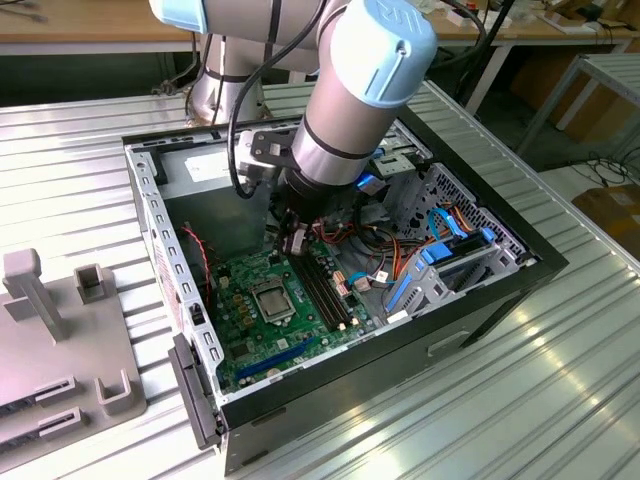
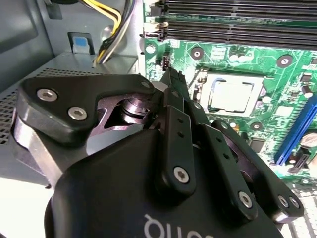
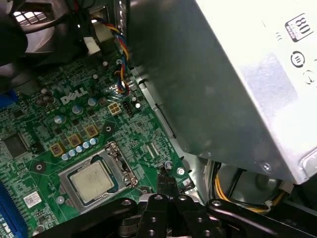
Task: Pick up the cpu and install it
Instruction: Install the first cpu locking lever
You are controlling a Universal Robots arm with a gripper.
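Note:
The cpu [image 1: 272,298] lies flat inside the square metal-framed socket on the green motherboard [image 1: 250,335], silvery top facing up. Both wrist views show it seated there, cpu [image 2: 233,96] and cpu [image 3: 91,181], with the frame around it. My gripper [image 1: 295,240] hangs inside the open computer case, just off the socket towards the case's back. Its black fingers [image 3: 166,181] are shut together with nothing between them, tips a little above the board beside the socket's corner. In the second wrist view the gripper [image 2: 173,79] points at the board next to the socket.
Black memory slots [image 2: 237,25] run beside the socket. A grey power supply box [image 3: 223,74] and yellow-black cables [image 2: 111,25] crowd the gripper's side. Drive bays with blue clips [image 1: 440,260] stand on the exterior view's right. A grey fixture [image 1: 60,340] sits outside the case.

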